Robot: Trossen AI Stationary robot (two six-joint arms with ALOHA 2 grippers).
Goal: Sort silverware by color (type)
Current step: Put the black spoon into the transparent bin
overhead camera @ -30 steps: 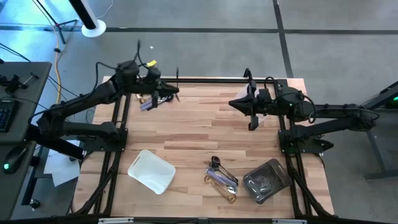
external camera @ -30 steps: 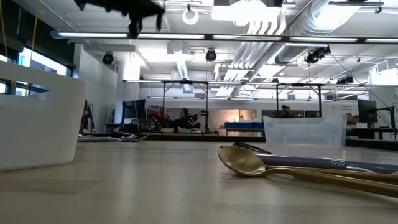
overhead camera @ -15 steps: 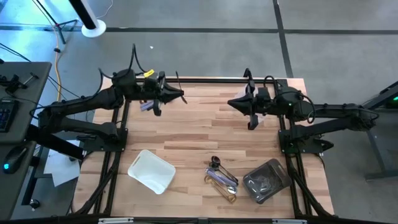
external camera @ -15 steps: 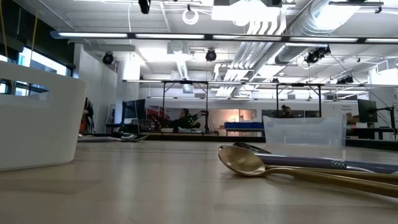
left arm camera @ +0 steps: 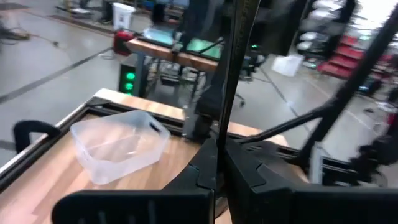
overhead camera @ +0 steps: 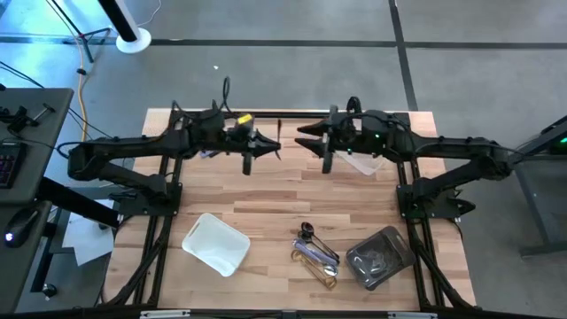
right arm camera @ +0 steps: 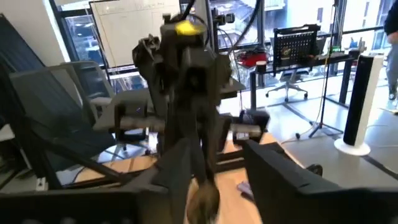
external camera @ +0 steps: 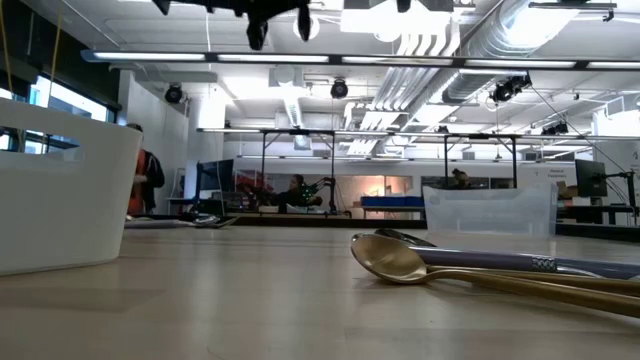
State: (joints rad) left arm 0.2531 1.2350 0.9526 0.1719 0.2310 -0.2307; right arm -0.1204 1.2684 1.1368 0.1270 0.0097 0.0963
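My left gripper (overhead camera: 273, 148) (left arm camera: 222, 155) is high over the table's far middle, shut on a thin dark utensil (left arm camera: 230, 74) that stands nearly upright. My right gripper (overhead camera: 306, 140) (right arm camera: 216, 149) faces it from the right, close by and open. Its fingers are still a little to the right of the utensil's rounded lower end (right arm camera: 202, 198) and show no touch. More silverware (overhead camera: 314, 254), gold, silver and dark, lies in a loose pile on the wood near the front edge. In the low view a gold spoon (external camera: 400, 260) rests bowl-down with a silver one on it. My left gripper pinches the dark utensil's slim handle (left arm camera: 225, 134) between its two fingers. The fingers are level, come from the table's left and lie across the handle. The utensil is lifted clear and nearly upright, a long stretch above the fingers and its rounded end below them.
A white tray (overhead camera: 215, 242) sits near the front left. A clear tray (overhead camera: 379, 257) is at the front right. Another clear tray (overhead camera: 368, 162) (left arm camera: 118, 146) stands at the far right under my right arm. Bare wood lies between them.
My left gripper has carried the dark utensil toward the table's right, and my right gripper has come toward the left. They now face each other over the far middle. The right gripper's tips, a single point before, now show apart: it has opened.
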